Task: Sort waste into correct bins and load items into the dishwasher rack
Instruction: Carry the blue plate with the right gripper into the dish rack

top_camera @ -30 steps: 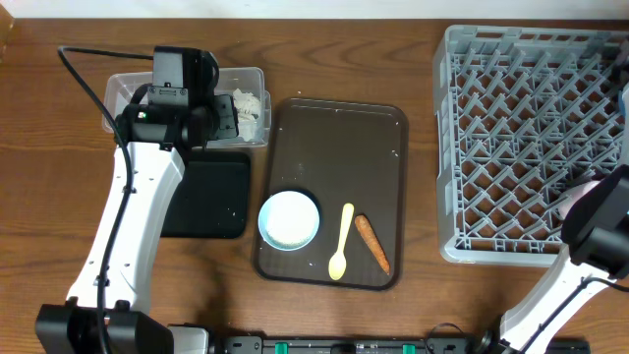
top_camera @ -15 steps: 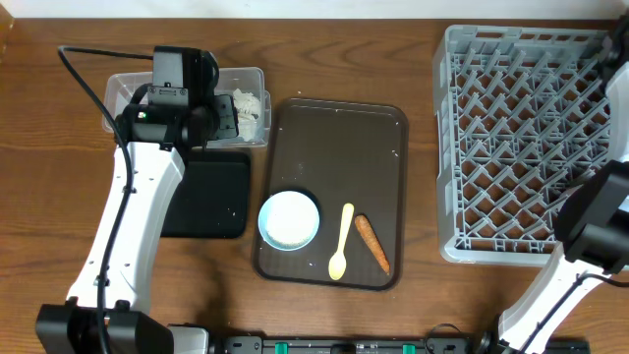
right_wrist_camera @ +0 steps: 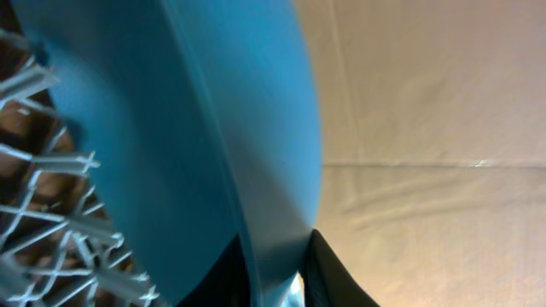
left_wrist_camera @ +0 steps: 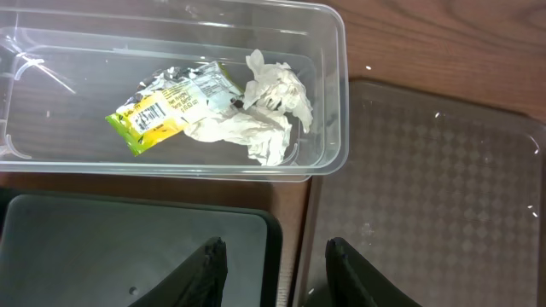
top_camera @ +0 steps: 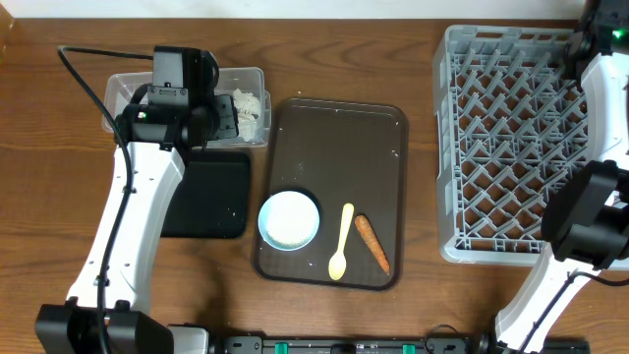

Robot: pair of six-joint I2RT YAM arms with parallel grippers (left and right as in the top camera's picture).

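The blue dish [right_wrist_camera: 153, 128] fills the right wrist view, on edge beside the rack's pegs [right_wrist_camera: 43, 213]. My right gripper [right_wrist_camera: 277, 243] is starting to open at its rim; overhead it sits at the grey dishwasher rack's [top_camera: 511, 147] far right corner [top_camera: 593, 28]. My left gripper [left_wrist_camera: 275, 247] hangs open and empty over the black tray's edge [left_wrist_camera: 128, 247], just in front of the clear tub [left_wrist_camera: 328, 85]. In that tub lie the crumpled tissue [left_wrist_camera: 260, 115] and the yellow-green wrapper [left_wrist_camera: 162, 107]. The carrot [top_camera: 372, 243], pale yellow spoon [top_camera: 342, 241] and white bowl [top_camera: 290, 218] lie on the brown tray.
The dark brown serving tray [top_camera: 339, 147] lies between the bins and the rack. The black tray [top_camera: 211, 197] sits left of it, under my left arm. A few pale specks dot both trays. A pale cloth backdrop [right_wrist_camera: 426, 128] lies beyond the dish.
My right arm has swung in from beyond the rack's right edge to its far right corner. The left arm and the things on the trays have not moved.
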